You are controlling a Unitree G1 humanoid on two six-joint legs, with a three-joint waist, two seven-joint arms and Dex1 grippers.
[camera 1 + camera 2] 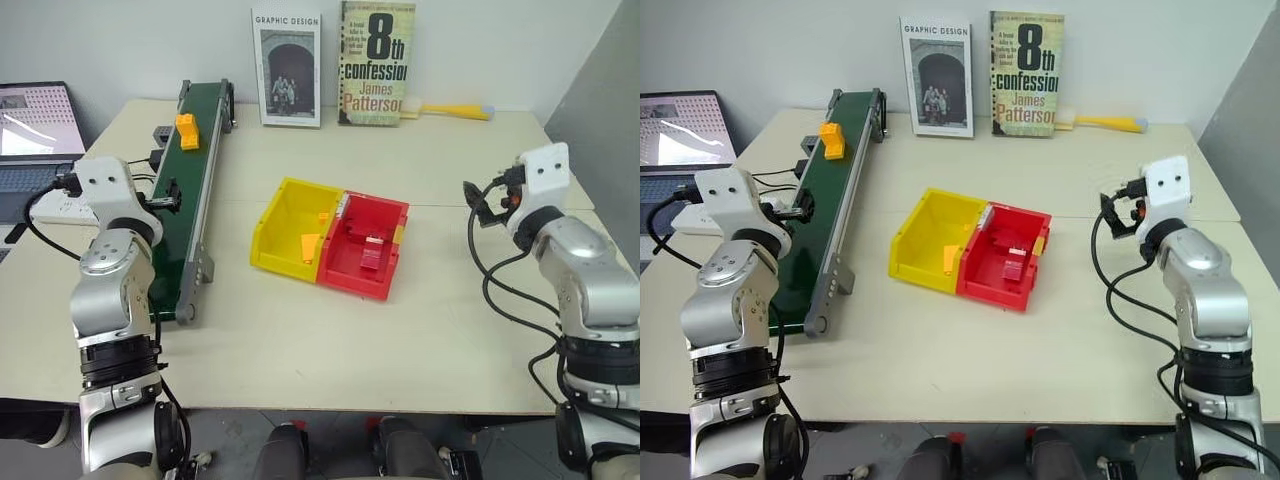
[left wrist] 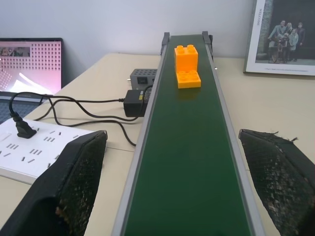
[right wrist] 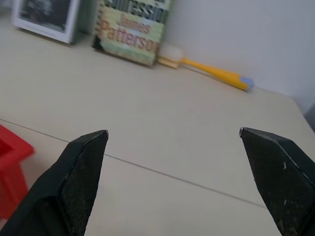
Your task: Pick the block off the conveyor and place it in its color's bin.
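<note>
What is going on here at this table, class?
A two-armed humanoid robot is sorting by colour. A small orange-yellow plastic block sits at the far end of the long dark-green conveyor belt, not yet picked. The left end effector is open, lined up along the belt with a finger on each side. The right end effector is open over bare table. The yellow plastic bin, joined to a red plastic bin, waits mid-table.
</note>
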